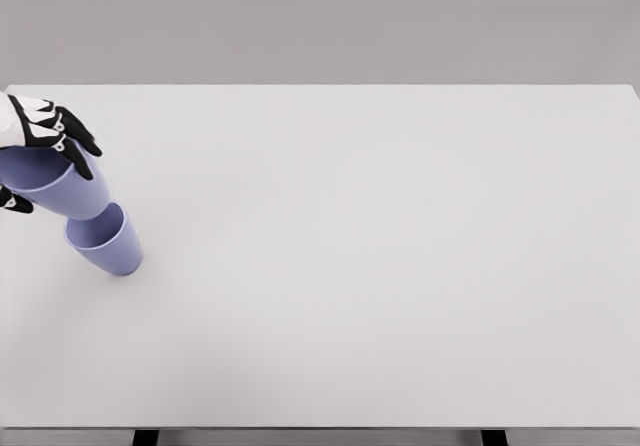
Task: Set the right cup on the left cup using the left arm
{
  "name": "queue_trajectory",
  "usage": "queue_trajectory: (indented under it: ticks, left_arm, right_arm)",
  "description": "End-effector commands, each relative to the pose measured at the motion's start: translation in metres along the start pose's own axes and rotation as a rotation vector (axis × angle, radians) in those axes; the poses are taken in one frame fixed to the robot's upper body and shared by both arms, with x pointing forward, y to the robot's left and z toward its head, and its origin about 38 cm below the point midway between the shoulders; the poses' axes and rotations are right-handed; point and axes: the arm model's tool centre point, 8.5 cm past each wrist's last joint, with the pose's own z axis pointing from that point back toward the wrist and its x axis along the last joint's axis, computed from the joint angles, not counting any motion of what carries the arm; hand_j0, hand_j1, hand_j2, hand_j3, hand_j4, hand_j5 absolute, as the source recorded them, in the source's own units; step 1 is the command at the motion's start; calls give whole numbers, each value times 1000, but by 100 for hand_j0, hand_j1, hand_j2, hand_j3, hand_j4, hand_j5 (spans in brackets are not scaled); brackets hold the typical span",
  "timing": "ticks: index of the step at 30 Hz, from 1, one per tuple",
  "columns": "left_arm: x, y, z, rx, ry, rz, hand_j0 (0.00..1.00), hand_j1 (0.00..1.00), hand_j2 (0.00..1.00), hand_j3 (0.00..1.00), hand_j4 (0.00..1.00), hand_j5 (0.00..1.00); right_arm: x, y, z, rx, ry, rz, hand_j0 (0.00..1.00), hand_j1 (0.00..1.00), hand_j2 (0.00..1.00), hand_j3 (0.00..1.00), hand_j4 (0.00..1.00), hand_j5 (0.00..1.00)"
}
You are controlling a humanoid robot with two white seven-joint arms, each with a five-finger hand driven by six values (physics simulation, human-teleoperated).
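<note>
Head view gives us a wide pale grey table with little on it besides two lavender cups at its far left. We see nothing lying between or around them that would block the way; the tabletop to their right is bare. Our left hand, white with black fingers, is curled over the rim of the held cup, thumb showing at the picture's edge, so the grip is closed on it. That cup is tilted, its base touching or overlapping the rim of the standing cup, which sits upright on the table. We see nothing inside the standing cup.
</note>
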Motion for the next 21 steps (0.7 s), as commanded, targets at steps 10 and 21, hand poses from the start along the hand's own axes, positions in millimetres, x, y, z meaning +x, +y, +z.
queue_trajectory:
  ticks: [10, 21]
  left_arm:
    - [-1, -8, 3, -12, 8, 30, 60, 60, 60, 60, 60, 60]
    - [-2, -13, -3, -15, -8, 50, 60, 60, 60, 60, 60, 60]
  right_arm:
    - [0, 0, 0, 0, 0, 0, 100, 100, 100, 100, 100, 100]
    - [0, 0, 0, 0, 0, 0, 100, 100, 100, 100, 100, 100]
